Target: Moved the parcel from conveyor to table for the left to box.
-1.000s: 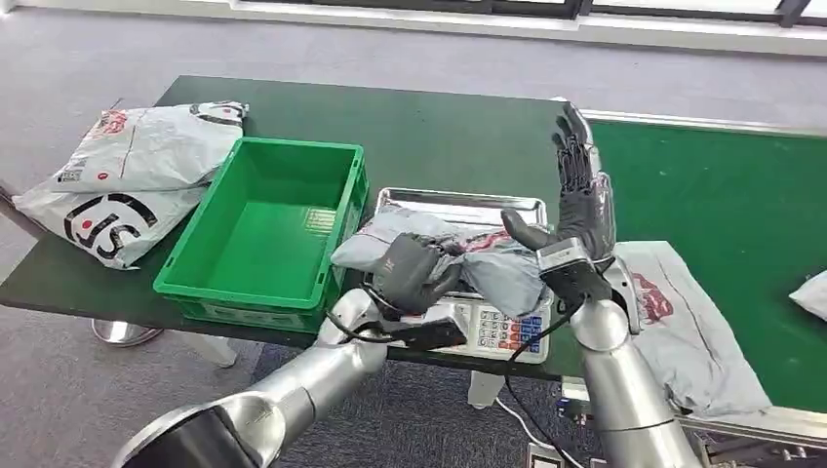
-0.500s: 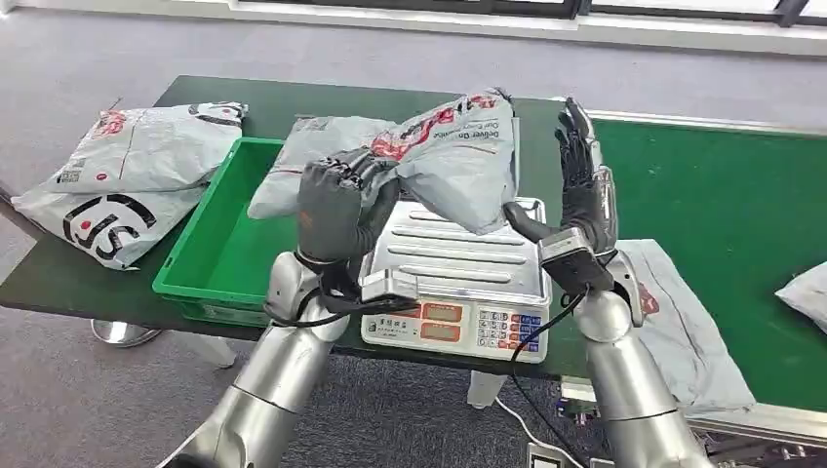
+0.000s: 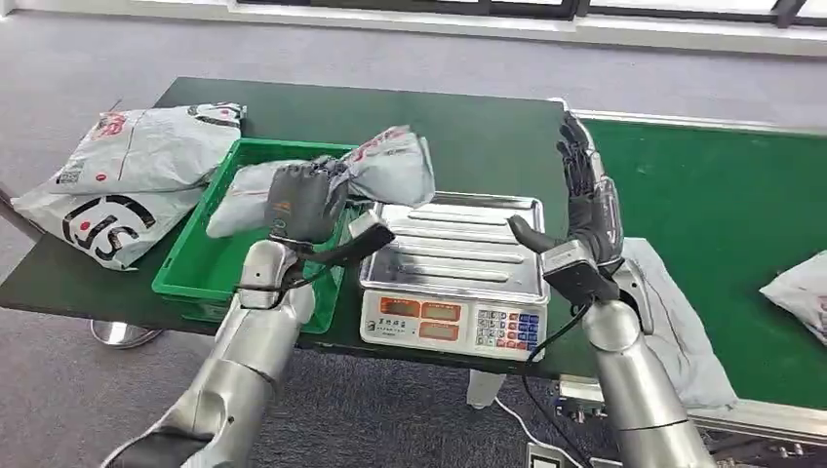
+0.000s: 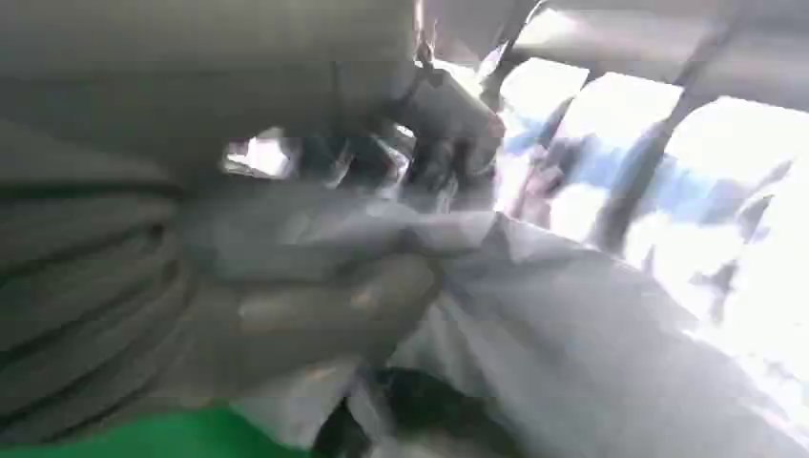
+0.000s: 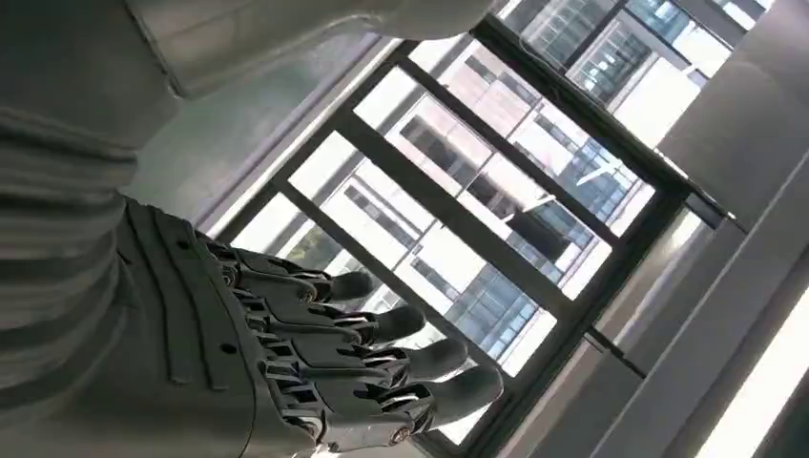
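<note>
The left hand (image 3: 302, 200) is raised, fingers curled tight in a grip. The right hand (image 3: 585, 210) stands upright, fingers straight and apart.

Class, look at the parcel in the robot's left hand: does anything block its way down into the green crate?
Nothing visible does. The left hand holds the parcel over the near right rim of the crate; the crate's open floor shows bare. The scale stands beside it, apart.

Landmark: green crate (image 3: 195, 268) on the table (image 3: 458, 136).
Above crate: left hand (image 3: 297, 200) holding the grey parcel (image 3: 390, 166).
Left of crate: stacked mailers (image 3: 127, 166).
Right of crate: scale (image 3: 453, 263), raised right hand (image 3: 585, 210).
Behind crate: bare tabletop.
</note>
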Robot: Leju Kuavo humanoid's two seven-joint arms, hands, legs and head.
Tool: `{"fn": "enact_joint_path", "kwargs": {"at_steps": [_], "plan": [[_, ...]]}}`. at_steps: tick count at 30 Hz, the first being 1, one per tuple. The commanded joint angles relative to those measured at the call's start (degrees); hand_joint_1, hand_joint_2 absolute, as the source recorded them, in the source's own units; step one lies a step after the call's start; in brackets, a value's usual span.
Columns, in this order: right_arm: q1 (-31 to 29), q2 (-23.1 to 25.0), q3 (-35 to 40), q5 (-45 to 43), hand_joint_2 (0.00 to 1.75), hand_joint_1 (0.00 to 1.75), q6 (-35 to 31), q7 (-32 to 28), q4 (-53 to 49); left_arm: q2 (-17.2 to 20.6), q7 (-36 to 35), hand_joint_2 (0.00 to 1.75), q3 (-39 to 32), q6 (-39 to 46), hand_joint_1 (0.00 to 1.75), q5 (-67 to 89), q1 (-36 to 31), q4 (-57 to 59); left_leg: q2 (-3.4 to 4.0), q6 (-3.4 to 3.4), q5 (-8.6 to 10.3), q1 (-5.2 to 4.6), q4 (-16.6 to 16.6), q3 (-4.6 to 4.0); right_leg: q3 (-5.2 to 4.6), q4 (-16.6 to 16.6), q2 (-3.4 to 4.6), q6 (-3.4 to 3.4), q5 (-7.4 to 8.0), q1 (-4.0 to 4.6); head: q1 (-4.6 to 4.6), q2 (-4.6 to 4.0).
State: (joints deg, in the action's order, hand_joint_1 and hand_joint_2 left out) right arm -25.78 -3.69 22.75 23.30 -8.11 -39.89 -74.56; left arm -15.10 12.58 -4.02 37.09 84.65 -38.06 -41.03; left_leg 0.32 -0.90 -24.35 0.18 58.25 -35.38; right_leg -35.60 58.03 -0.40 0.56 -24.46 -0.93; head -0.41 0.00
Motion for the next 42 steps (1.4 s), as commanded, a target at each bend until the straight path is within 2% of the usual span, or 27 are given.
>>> {"fn": "enact_joint_path", "kwargs": {"at_steps": [1,3,7,10,21,23,27,28,29,31,32,34,35,36,39,42], "plan": [[0.53,-1.78,-1.00,0.56,1.75,0.00,0.70,0.54,-0.83,5.96,-4.56,1.75,-1.66,-3.79,1.75,1.06,-8.33,24.79,0.02,0.01,-0.07,0.09,-0.05,0.12,0.13,-0.13,0.05,-0.05,-0.03,0.10,0.04,0.00],[0.67,-1.98,-1.33,1.11,1.75,0.00,1.27,0.84,-1.19,7.84,-9.66,1.75,-1.85,-10.30,1.75,0.79,-7.72,25.49,-0.08,0.00,-0.02,0.09,-0.09,0.14,0.17,-0.15,-0.01,-0.04,-0.05,0.10,0.04,0.00],[0.53,-1.92,-1.99,1.76,1.75,0.00,2.29,1.16,-1.35,10.19,-13.53,1.75,-1.73,-18.84,1.75,0.83,-6.67,26.69,0.07,-0.01,-0.05,0.06,-0.05,0.08,0.07,-0.06,0.11,-0.02,-0.02,0.04,0.04,0.00],[0.69,-0.82,-3.20,3.07,1.75,0.00,3.58,1.06,-1.50,10.38,-13.75,1.75,-2.38,-22.73,1.75,0.52,-6.14,26.30,0.17,0.00,-0.05,0.07,-0.15,0.18,0.13,-0.13,0.22,-0.06,0.01,0.03,0.04,0.00],[1.19,-0.65,-3.25,3.29,1.75,0.00,3.77,1.13,-2.03,10.34,-13.59,1.75,-3.69,-20.95,1.75,-0.96,-5.66,25.84,0.10,-0.04,0.01,0.04,-0.15,0.23,0.22,-0.11,0.13,-0.04,-0.01,0.07,0.04,0.00],[1.64,-0.59,-3.45,3.39,1.75,0.00,3.79,1.14,-2.44,9.98,-13.32,1.75,-5.89,-16.77,1.75,-3.42,-5.26,24.93,0.09,-0.04,0.03,0.04,-0.21,0.26,0.24,-0.15,0.14,-0.05,0.01,0.07,0.04,0.00],[3.17,-0.43,-3.52,4.06,1.75,0.00,3.62,1.61,-4.00,9.01,-7.23,1.75,-12.23,-4.72,1.75,-12.16,-4.82,22.75,0.09,-0.05,0.04,0.07,-0.23,0.28,0.27,-0.21,0.13,-0.06,0.04,0.09,0.04,0.00],[3.17,-0.43,-3.52,4.06,1.75,0.00,3.62,1.61,-4.00,9.01,-7.23,1.75,-12.23,-4.72,0.00,-12.16,-4.82,22.75,0.05,-0.06,0.03,0.07,-0.15,0.22,0.22,-0.12,0.08,-0.05,0.00,0.10,0.04,0.00],[3.35,-0.46,-3.47,4.17,1.75,0.00,3.53,1.96,-3.79,9.08,-4.61,1.75,-11.88,-0.20,0.00,-12.67,-4.57,21.88,0.03,-0.06,0.02,0.06,-0.11,0.20,0.20,-0.07,0.06,-0.05,-0.02,0.10,0.04,0.00],[3.17,-0.60,-3.58,4.25,1.75,0.00,3.27,2.58,-2.93,8.60,0.30,1.75,-11.90,2.91,0.00,-14.97,-4.01,20.08,0.02,-0.07,0.02,0.05,-0.08,0.18,0.17,-0.03,0.03,-0.04,-0.03,0.11,0.04,0.00],[2.98,-0.56,-3.82,4.78,1.75,0.00,2.21,3.55,-2.08,6.66,11.23,1.75,-15.42,2.91,0.00,-19.65,-1.41,12.73,0.03,-0.08,0.03,0.06,-0.10,0.17,0.16,-0.07,0.04,-0.06,-0.01,0.13,0.04,0.00],[2.53,-0.46,-4.24,4.54,1.75,0.00,1.69,4.25,-0.75,5.00,23.61,1.75,-18.10,2.91,0.00,-27.81,-1.42,13.51,0.03,-0.08,0.02,0.07,-0.08,0.14,0.12,-0.06,0.04,-0.07,-0.01,0.15,0.04,0.00],[1.80,-0.37,-4.54,4.18,1.75,0.00,1.37,4.69,0.68,4.34,27.42,1.75,-10.52,0.06,0.00,-38.50,0.84,7.89,-0.04,-0.05,0.03,0.09,-0.16,0.18,0.21,-0.18,-0.02,-0.06,0.00,0.18,0.04,0.00],[0.71,-0.16,-4.93,3.63,1.75,0.00,1.21,5.23,2.66,6.21,27.42,1.75,-0.48,-4.24,0.00,-53.67,4.99,0.83,-0.04,-0.06,0.04,0.05,-0.09,0.11,0.10,-0.09,-0.01,-0.05,-0.01,0.14,0.04,0.00],[-0.62,-0.02,-6.16,3.28,1.75,0.00,0.51,6.69,6.10,8.23,27.42,1.75,8.32,-5.60,0.00,-67.61,9.40,-6.95,0.09,-0.04,-0.02,0.07,-0.15,0.20,0.17,-0.18,0.15,-0.06,0.00,0.15,0.04,0.00],[-0.48,-0.36,-6.89,3.20,1.75,0.00,0.19,6.98,7.41,9.78,27.42,1.75,12.40,-6.64,0.00,-74.16,12.08,-12.81,0.14,-0.04,-0.04,0.07,-0.14,0.15,0.15,-0.15,0.20,-0.03,-0.01,0.10,0.04,0.00]]}}
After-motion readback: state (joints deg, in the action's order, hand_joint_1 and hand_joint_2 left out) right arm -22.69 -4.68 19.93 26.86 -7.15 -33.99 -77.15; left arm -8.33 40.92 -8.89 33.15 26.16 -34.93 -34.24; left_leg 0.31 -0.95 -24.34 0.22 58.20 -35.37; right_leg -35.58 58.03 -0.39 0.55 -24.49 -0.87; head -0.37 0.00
